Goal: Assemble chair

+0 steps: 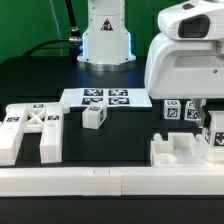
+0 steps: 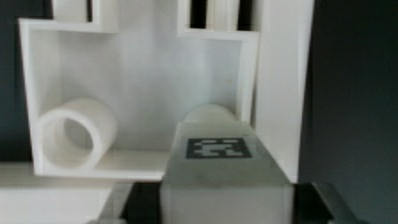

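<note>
My gripper (image 1: 211, 127) hangs at the exterior view's right, shut on a white tagged leg block (image 1: 213, 139). In the wrist view that leg block (image 2: 221, 160) fills the gap between the dark fingers (image 2: 139, 205), its tag facing the camera. Just beyond it lies a white chair part (image 2: 107, 90) with walls and a round hole; in the exterior view this part (image 1: 180, 152) sits just left of the held block. The X-braced panel (image 1: 30, 128) lies at the exterior view's left. A small tagged block (image 1: 94, 117) stands in the middle.
The marker board (image 1: 105, 98) lies flat behind the small block. Two more tagged white blocks (image 1: 180, 109) stand behind the gripper. A long white border rail (image 1: 100, 181) runs along the front edge. The robot base (image 1: 105, 40) stands at the back.
</note>
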`<state>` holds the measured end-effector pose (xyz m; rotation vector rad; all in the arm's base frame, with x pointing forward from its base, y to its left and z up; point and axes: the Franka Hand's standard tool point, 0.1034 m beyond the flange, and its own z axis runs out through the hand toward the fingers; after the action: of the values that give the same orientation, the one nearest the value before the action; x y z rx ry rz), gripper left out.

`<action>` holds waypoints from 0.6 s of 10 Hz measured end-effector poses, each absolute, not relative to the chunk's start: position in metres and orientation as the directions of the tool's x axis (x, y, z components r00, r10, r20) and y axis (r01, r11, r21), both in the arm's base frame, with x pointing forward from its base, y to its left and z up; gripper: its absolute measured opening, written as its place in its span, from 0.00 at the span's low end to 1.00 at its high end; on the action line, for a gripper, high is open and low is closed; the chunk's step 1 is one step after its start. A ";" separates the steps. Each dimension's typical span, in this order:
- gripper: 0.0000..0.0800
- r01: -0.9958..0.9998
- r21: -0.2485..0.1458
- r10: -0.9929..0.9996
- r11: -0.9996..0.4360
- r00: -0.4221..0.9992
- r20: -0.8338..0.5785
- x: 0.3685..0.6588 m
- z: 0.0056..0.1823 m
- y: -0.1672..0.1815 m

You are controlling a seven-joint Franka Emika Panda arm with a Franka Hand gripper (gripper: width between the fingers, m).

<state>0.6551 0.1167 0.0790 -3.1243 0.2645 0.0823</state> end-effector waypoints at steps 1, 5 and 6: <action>0.36 -0.267 0.004 -0.266 -0.964 0.962 -0.054 0.655 0.079 0.118; 0.36 -0.623 -0.014 -0.619 -0.782 0.780 -0.086 0.654 0.078 0.121; 0.36 -0.705 -0.013 -0.701 -0.709 0.707 -0.097 0.654 0.078 0.121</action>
<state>0.6540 0.1208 0.0780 -2.8567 1.1778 0.1309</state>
